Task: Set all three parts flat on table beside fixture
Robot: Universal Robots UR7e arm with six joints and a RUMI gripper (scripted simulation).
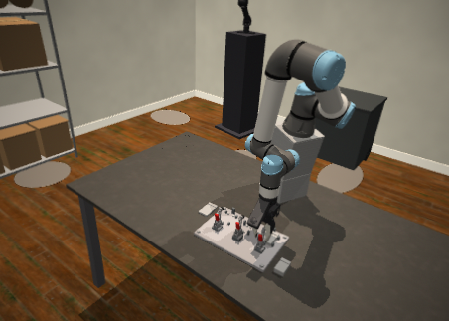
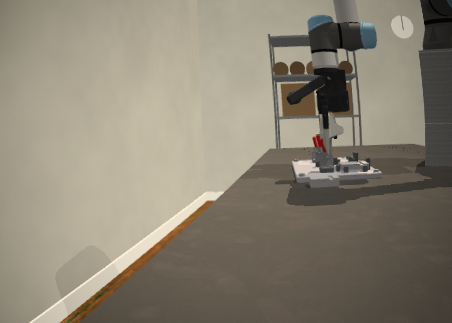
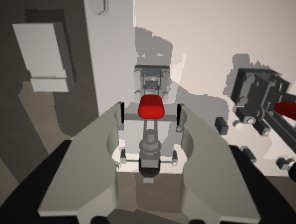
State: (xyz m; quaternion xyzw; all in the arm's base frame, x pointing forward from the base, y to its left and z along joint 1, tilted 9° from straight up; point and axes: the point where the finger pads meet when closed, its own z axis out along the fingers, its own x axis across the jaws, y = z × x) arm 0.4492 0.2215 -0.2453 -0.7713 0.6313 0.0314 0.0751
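Note:
The white fixture plate (image 1: pixel 225 243) (image 2: pixel 303 171) (image 3: pixel 112 65) carries three clamps with red handles. My gripper (image 1: pixel 266 233) (image 2: pixel 327 154) (image 3: pixel 150 104) is open part way at the end clamp. Its fingertips stand apart on either side of that clamp's red handle (image 1: pixel 260 238), with gaps at both sides in the wrist view. A pale part (image 3: pixel 133 137) shows under this clamp's arm, partly hidden by it. One pale part (image 1: pixel 282 266) (image 3: pixel 40 50) lies flat on the table past this end of the plate. Another pale part (image 1: pixel 208 209) lies flat past the other end.
The middle clamp (image 1: pixel 238 232) (image 3: pixel 255 95) stands close beside the gripper, with short locating pins (image 3: pixel 221 125) near it. The far clamp (image 1: pixel 217 223) is also upright. The table's long edge (image 1: pixel 164 248) runs past the fixture's front side.

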